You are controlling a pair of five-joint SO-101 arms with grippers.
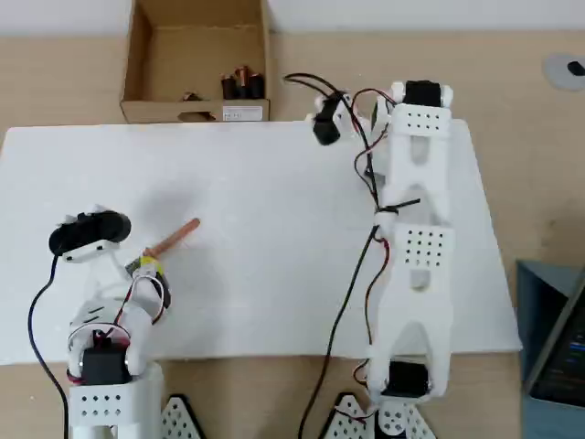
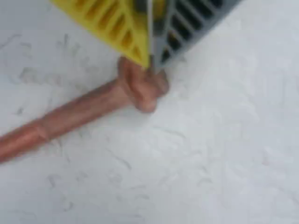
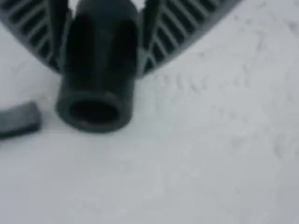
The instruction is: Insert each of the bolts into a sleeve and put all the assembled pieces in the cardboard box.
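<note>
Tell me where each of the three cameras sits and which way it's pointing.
High view: fixed overhead, looking down on the white foam board, the brown cardboard box, the left arm and the right arm.
Left wrist view: on the left arm's wrist, facing down at the board; the left gripper shows, shut on the copper-coloured metal bolt.
Right wrist view: on the right arm's wrist, facing the board; the right gripper shows, shut on the black tubular sleeve.
Shared: high and left wrist views both show the bolt.

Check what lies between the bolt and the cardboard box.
Nothing: the high view shows bare white mat from the bolt to the cardboard box.
</note>
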